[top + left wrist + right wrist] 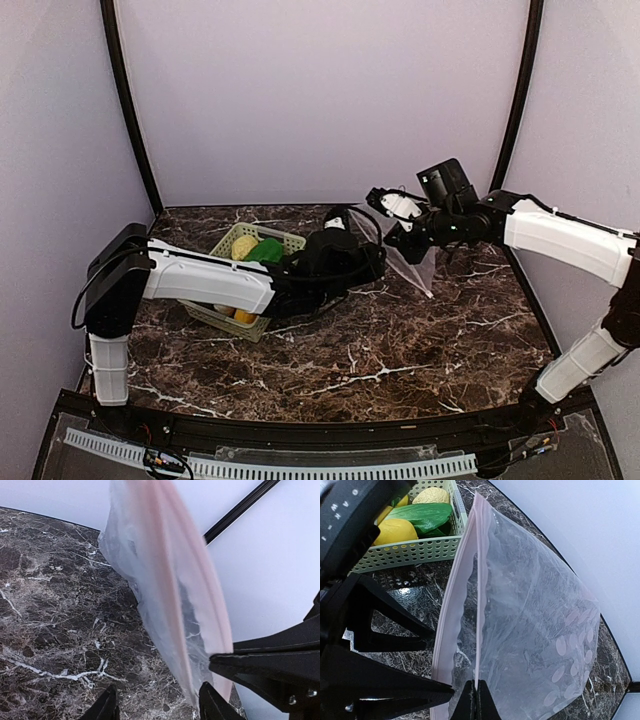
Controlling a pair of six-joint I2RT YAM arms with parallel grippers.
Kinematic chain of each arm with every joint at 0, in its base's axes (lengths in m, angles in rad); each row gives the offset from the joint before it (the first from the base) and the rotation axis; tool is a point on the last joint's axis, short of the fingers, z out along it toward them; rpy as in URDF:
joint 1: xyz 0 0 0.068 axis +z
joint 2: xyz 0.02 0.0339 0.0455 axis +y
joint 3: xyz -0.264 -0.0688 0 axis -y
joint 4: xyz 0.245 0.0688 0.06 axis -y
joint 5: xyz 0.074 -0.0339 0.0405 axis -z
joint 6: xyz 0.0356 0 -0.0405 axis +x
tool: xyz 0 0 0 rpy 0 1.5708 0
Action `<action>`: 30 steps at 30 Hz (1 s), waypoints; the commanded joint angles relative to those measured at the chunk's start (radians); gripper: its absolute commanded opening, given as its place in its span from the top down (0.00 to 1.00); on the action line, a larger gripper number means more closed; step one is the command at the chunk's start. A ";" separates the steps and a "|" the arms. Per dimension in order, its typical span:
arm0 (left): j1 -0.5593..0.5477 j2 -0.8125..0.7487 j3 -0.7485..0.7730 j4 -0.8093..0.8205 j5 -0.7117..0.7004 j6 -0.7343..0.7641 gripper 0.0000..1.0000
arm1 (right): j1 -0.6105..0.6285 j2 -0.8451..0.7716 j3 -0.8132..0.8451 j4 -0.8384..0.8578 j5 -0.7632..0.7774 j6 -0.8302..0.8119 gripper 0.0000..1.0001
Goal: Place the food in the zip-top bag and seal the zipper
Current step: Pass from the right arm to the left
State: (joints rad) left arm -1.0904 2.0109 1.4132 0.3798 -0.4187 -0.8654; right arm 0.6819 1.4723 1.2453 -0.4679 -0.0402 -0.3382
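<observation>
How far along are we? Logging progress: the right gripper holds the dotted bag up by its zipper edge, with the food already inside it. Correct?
No. The right gripper does pinch the zip-top bag by its zipper, but the food lies in the green basket; the bag is empty, as the right wrist view shows.

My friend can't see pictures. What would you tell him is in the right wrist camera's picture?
The right gripper pinches one pinkish zipper strip of a clear dotted bag, holding it upright with its mouth open over a dark marble table. Behind it sits a light green basket of toy food, yellow and green pieces.
</observation>
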 commanded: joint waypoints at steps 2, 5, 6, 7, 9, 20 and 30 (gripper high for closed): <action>0.017 0.016 -0.031 0.092 -0.027 0.009 0.47 | 0.004 -0.025 0.025 0.012 0.006 0.023 1.00; 0.035 0.038 -0.039 0.167 -0.017 0.017 0.51 | 0.003 -0.022 0.038 0.005 0.009 0.024 1.00; 0.040 0.048 -0.041 0.184 -0.014 0.015 0.54 | 0.002 -0.021 0.043 0.000 0.017 0.023 1.00; 0.049 0.051 -0.042 0.192 -0.011 0.013 0.61 | 0.002 -0.020 0.048 -0.002 0.022 0.020 1.00; 0.059 0.058 -0.055 0.225 -0.005 0.017 0.73 | 0.000 -0.022 0.051 -0.005 0.026 0.015 1.00; 0.043 0.061 -0.079 0.445 0.041 0.121 0.99 | 0.001 0.077 0.080 -0.015 0.105 0.042 0.67; 0.009 0.044 -0.113 0.521 -0.027 0.094 0.99 | -0.012 0.081 0.066 0.003 0.171 0.090 0.57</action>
State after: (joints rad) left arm -1.0691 2.0838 1.3262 0.8383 -0.4049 -0.7670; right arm 0.6796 1.5578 1.3018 -0.4816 0.0834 -0.2810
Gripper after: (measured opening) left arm 0.010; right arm 0.464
